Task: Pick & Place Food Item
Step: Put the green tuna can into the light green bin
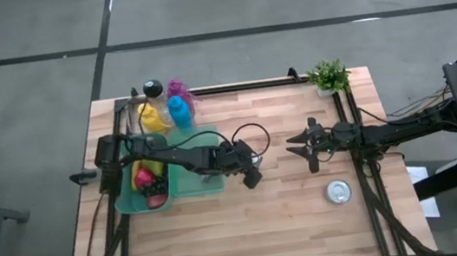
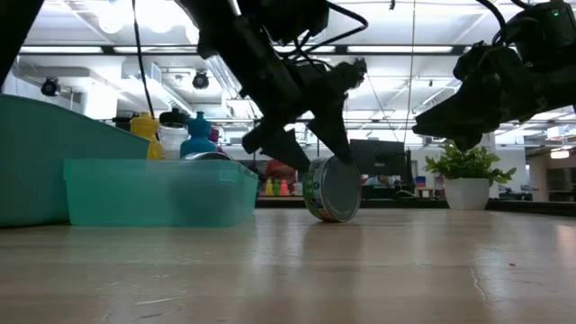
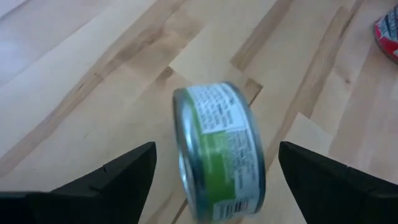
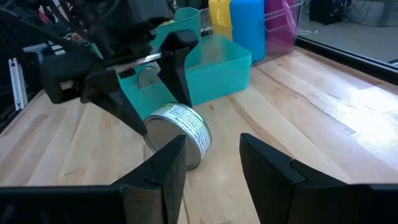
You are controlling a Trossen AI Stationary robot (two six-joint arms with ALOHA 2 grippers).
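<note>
Pale wooden table (image 1: 249, 222) of butcher-block planks. Green-labelled can (image 2: 331, 189) on its edge between the left gripper's (image 2: 301, 144) spread fingers. Teal bin (image 1: 196, 180) behind that gripper, bottles (image 1: 165, 111) beyond it. Second can (image 1: 338, 191) (upright) near the right gripper (image 1: 294, 146); potted plant (image 1: 328, 76) at the far edge.

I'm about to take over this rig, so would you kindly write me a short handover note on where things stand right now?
Left tool: open, straddling the green-label can, not gripping it.
Right tool: partly open, empty, hovering mid-table right of the can.
The can lies on its side on the table, beside the teal tray. A second can stands near the table's right edge. The teal bin on the left holds other food.
Done: nothing that I can confirm.
Left: whether this can is being picked or was just set down is unclear; check before going on.
</note>
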